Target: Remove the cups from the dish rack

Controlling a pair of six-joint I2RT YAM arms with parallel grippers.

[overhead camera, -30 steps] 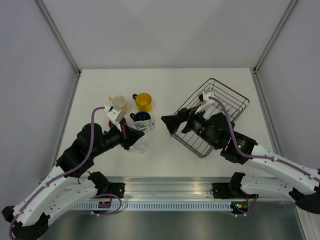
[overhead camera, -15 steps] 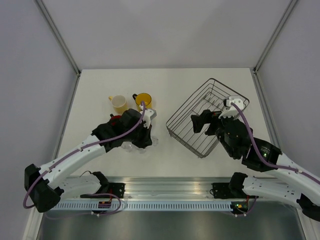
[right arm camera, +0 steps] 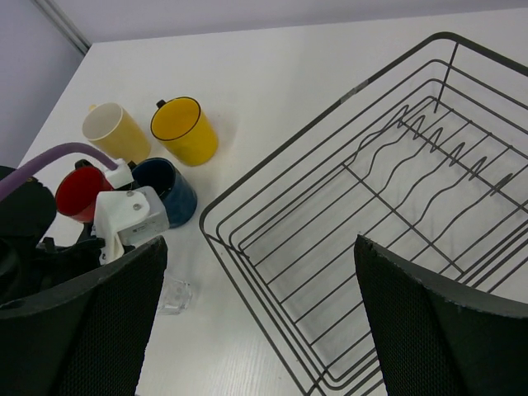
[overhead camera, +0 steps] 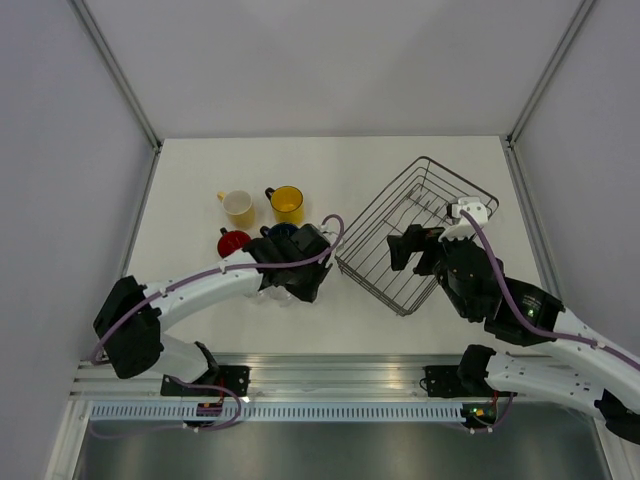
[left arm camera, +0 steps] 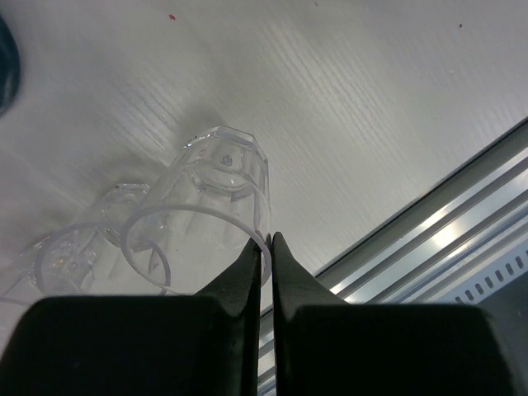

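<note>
tumbler [left arm camera: 216, 194] is in your left gripper [left arm camera: 266, 246], clenched at its rim; right gripper [right arm camera: 260, 247] gapes above the dish rack [right arm camera: 388, 190].

clear tumbler [left arm camera: 216, 198], red mug [right arm camera: 76, 190], perhaps navy mug [right arm camera: 172, 188]

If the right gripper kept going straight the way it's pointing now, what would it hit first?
What comes first is unclear: the right gripper is over the dish rack, open fingers framing its near wall and wire floor.
</note>
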